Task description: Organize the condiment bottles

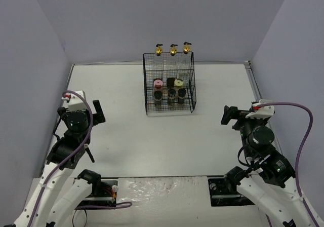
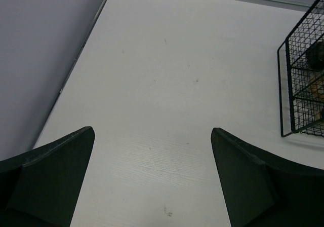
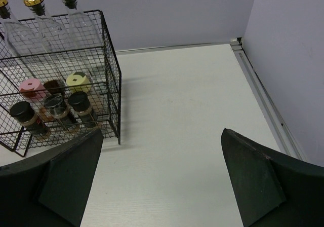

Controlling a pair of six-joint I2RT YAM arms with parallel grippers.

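The condiment bottles all stand inside a black wire rack [image 1: 169, 108] at the back middle of the table. Three tall clear bottles [image 1: 173, 50] [image 3: 48, 32] with gold spouts line its rear. In front of them sit a pink-capped jar [image 1: 158, 83] [image 3: 31, 87] and a cream-yellow-capped jar [image 1: 178, 83] [image 3: 78, 81]. Small black-capped jars [image 1: 171, 93] [image 3: 78, 100] fill the front row. My left gripper [image 1: 81, 108] [image 2: 152, 129] is open over bare table, left of the rack. My right gripper [image 1: 248, 113] [image 3: 162, 131] is open too, right of the rack, holding nothing.
Grey walls close in the white table [image 1: 126, 136] on the left, back and right. A metal strip [image 3: 263, 100] runs along the right wall's foot. The rack's left side [image 2: 281, 92] shows at the edge of the left wrist view.
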